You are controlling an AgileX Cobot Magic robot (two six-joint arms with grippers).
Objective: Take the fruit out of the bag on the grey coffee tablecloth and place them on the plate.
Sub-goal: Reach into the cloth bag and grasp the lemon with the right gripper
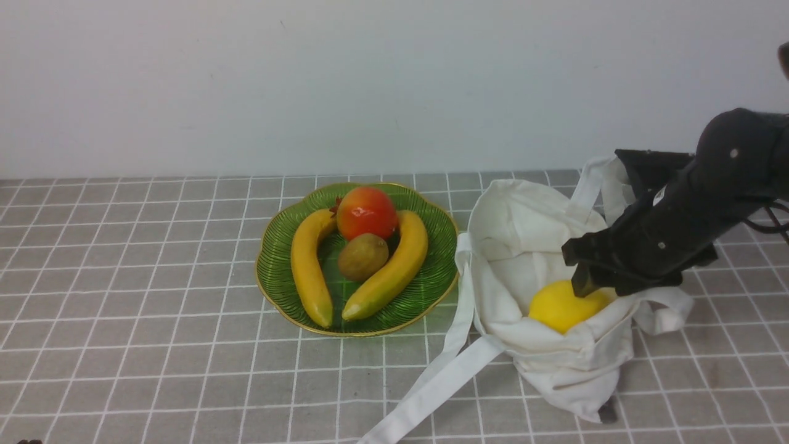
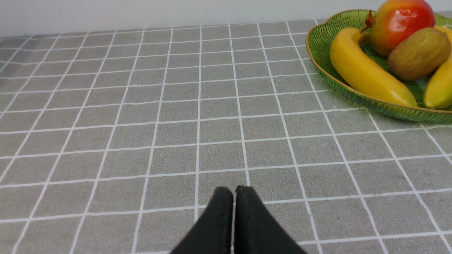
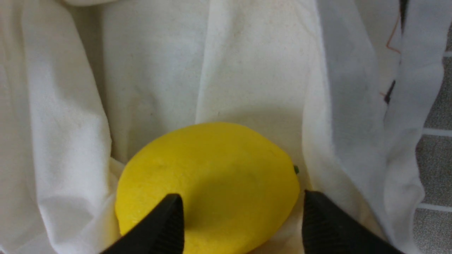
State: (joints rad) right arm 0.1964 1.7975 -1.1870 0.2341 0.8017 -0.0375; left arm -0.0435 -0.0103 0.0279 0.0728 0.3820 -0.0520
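Grasping step: right gripper (image 3: 242, 203), jaws apart, hovers over the lemon (image 3: 208, 165) inside the cloth tote (image 1: 524, 234), right of centre in the front view. Next: straddle it and close. Meanwhile the left gripper (image 2: 233, 197) is closed.

At the right of the front view, the right gripper (image 1: 588, 287) covers the lemon's (image 1: 558, 306) upper right side, and the bag's (image 1: 524, 228) front fold hides its underside. The arm runs off the right edge. One strap (image 1: 431, 382) leaves the lower edge. The left wrist view cuts off the plate (image 2: 319, 42) and one banana (image 2: 438, 88). The right wrist view cuts off the lemon and both fingers (image 3: 159, 229).
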